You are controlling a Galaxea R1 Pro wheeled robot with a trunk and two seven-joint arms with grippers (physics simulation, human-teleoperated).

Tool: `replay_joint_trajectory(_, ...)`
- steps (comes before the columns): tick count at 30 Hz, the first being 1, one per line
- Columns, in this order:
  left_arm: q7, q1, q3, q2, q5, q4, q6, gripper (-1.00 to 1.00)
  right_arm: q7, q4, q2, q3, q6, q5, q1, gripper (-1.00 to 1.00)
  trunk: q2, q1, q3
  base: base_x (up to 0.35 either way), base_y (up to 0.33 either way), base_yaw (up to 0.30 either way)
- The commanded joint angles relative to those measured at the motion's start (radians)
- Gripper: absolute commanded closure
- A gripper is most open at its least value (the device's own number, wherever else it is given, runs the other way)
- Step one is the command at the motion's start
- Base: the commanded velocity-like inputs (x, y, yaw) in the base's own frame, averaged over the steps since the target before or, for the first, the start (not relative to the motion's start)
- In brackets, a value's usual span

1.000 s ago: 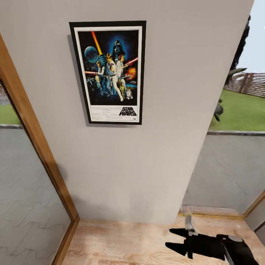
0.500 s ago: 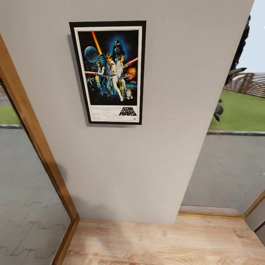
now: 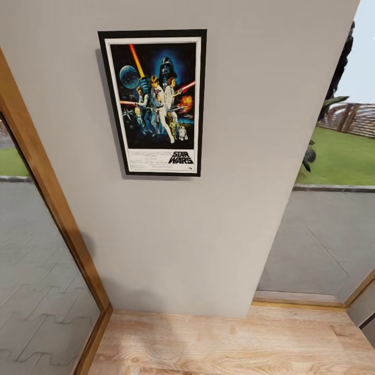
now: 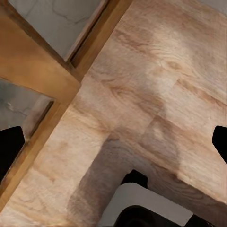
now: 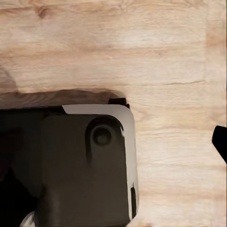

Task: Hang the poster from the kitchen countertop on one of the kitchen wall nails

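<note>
Wall: grey wall (image 3: 198, 234) is filling the middle of the head view, running down to a light wood floor (image 3: 219, 344).
Surroundings: wood-framed glazing (image 3: 47, 192) is standing to the left of the wall, and a glass panel (image 3: 317, 245) to the right is showing paving, grass and a fence outside.
Poster: the poster (image 3: 154, 101) is hanging flat and upright on the wall, high and left of centre, with its black frame, white border and "STAR WARS" logo all showing and nothing touching it.
Left gripper: the left gripper (image 4: 116, 144) is pointing down at the floor beside the wooden frame; its dark fingertips (image 4: 9, 146) are sitting at opposite edges of the left wrist view, spread wide and holding nothing.
Right gripper: one dark fingertip (image 5: 220, 142) is showing at the edge of the right wrist view over bare floor; how wide it is spread cannot be told, and nothing is seen in it.
Robot base: a grey and black part of the robot (image 5: 80, 165) is lying below the right wrist camera.
</note>
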Motion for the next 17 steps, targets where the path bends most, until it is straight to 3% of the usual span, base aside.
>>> replay_joint_trajectory(1, 0.031, -0.001, -0.009, -0.001, 0.003, 0.000, -0.002, -1.00, -0.030, 0.002, 0.005, -0.007, -0.002, 0.002, -0.001, -1.00, -0.002, 0.001, -0.002, 0.000, 0.000, 0.000)
replay_joint_trajectory(2, 0.066, -0.001, -0.009, -0.003, 0.003, -0.001, -0.002, -1.00, -0.083, 0.003, 0.013, -0.007, -0.002, 0.002, -0.001, -1.00, -0.002, 0.001, -0.002, 0.000, 0.000, 0.000)
replay_joint_trajectory(6, 0.119, -0.001, -0.009, -0.005, 0.003, -0.001, -0.003, -1.00, -0.168, 0.023, 0.024, -0.008, -0.002, 0.002, -0.001, -1.00, -0.002, 0.001, -0.002, 0.000, 0.000, 0.000)
replay_joint_trajectory(17, 0.126, -0.001, -0.009, -0.006, 0.002, -0.001, -0.004, -1.00, -0.182, 0.036, 0.026, -0.008, -0.002, 0.002, -0.002, -1.00, -0.002, 0.001, -0.002, 0.000, 0.000, 0.000)
